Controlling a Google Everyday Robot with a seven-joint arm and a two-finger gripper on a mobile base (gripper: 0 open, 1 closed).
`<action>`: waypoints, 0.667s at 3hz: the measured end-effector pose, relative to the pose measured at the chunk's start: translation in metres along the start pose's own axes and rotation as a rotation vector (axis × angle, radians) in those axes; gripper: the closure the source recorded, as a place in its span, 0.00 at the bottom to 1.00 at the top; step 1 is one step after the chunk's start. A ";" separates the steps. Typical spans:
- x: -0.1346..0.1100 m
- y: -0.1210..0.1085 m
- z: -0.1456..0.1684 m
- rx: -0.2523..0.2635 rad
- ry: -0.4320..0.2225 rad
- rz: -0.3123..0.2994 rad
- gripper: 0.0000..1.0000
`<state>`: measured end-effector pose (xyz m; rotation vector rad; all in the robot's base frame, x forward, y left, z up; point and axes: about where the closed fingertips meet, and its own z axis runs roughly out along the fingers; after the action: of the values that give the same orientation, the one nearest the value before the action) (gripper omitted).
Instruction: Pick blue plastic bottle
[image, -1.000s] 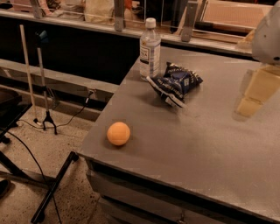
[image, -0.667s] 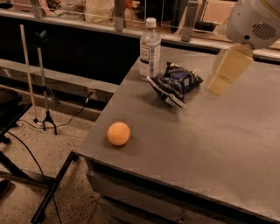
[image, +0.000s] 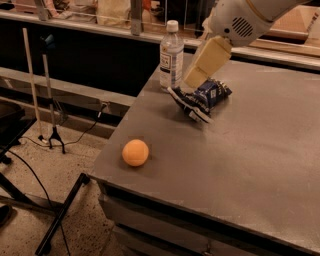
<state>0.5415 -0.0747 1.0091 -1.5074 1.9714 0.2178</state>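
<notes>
The blue plastic bottle (image: 171, 55), clear with a white cap and white label, stands upright near the far left corner of the grey table (image: 240, 165). My gripper (image: 198, 74) hangs from the white arm (image: 240, 20), just right of the bottle and apart from it, high over the dark blue snack bag (image: 202, 97). It holds nothing that I can see.
An orange ball (image: 135, 152) lies near the table's front left edge. A counter ledge (image: 100, 27) with items runs behind the table. On the floor at left are a thin stand (image: 50, 100), cables and a dark frame leg (image: 62, 212).
The arm has swung left across the table, from the right edge to a spot over the snack bag, next to the bottle. Bottle, bag and ball have not moved.
</notes>
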 end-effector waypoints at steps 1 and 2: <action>0.000 0.000 0.000 0.000 0.000 0.000 0.00; 0.001 -0.014 0.009 0.029 -0.028 0.045 0.00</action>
<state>0.5577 -0.0758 1.0046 -1.4352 1.9793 0.2271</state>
